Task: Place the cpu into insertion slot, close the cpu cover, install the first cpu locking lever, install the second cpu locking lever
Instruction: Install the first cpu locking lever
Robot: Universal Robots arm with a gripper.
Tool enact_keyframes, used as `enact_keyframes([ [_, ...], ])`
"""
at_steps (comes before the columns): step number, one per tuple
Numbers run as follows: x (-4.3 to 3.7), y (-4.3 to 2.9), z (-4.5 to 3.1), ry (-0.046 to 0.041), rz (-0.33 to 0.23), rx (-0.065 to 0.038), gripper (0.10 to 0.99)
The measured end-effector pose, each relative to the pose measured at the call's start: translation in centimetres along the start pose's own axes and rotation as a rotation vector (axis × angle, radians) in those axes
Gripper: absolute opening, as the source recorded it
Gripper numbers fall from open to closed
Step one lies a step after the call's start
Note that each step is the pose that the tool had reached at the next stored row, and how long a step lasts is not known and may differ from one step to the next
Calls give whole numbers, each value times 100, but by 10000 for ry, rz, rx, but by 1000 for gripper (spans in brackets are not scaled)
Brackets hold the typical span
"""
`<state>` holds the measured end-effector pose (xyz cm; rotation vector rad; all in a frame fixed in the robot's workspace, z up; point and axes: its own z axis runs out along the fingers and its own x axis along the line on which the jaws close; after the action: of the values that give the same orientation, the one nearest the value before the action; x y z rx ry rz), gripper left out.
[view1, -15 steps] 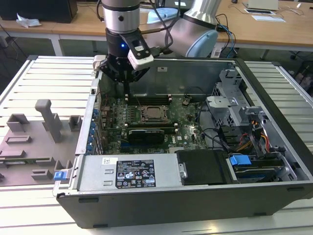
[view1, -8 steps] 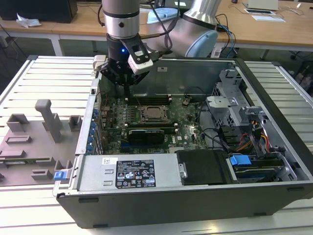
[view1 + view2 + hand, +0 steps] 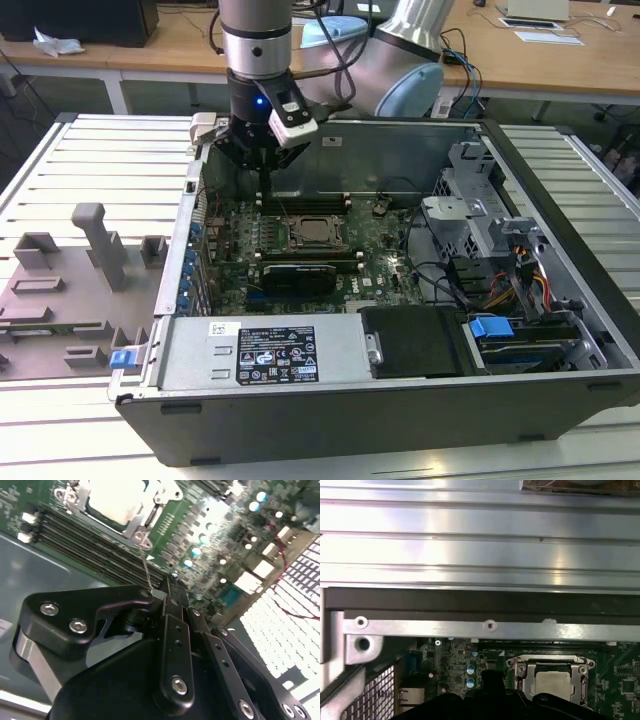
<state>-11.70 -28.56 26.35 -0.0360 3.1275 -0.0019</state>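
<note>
The cpu (image 3: pixel 313 233) lies flat in the insertion slot (image 3: pixel 294 245) on the green motherboard. Its pale top (image 3: pixel 112 500) shows through the window of the cpu cover (image 3: pixel 134 526), which lies closed over it. A thin wire locking lever (image 3: pixel 146 562) rises from the socket's corner up to my fingertips. My gripper (image 3: pixel 162 590) is shut on the lever's end. In the exterior view the gripper (image 3: pixel 263 185) hangs over the board at the far side of the socket, towards that view's left. The first wrist view shows the cover (image 3: pixel 547 661) and cpu (image 3: pixel 552 682).
The board sits deep in an open computer case (image 3: pixel 330 410). Memory slots (image 3: pixel 85 545) run beside the socket. A power supply box (image 3: pixel 265 352) lies at the front, and a drive cage (image 3: pixel 470 215) with cables is on the exterior view's right. A grey fixture (image 3: pixel 90 240) stands on the table.
</note>
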Motion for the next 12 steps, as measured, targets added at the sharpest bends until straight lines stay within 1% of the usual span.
enact_keyframes([
  [2, -101, 7, 15, 14, 0, 0, 106],
  [4, -170, 9, 25, 31, -1, -2, 106],
  [6, -281, 7, 43, 58, -1, -2, 106],
  [7, -324, 6, 52, 71, -1, -3, 106],
  [8, -347, 5, 68, 85, 0, -8, 106],
  [9, -350, 5, 96, 96, 0, -30, 106],
  [10, -350, 4, 105, 97, 0, -56, 106],
  [11, -349, 1, 112, 98, 0, -101, 106],
  [12, -349, -7, 127, 94, 1, -194, 106],
])
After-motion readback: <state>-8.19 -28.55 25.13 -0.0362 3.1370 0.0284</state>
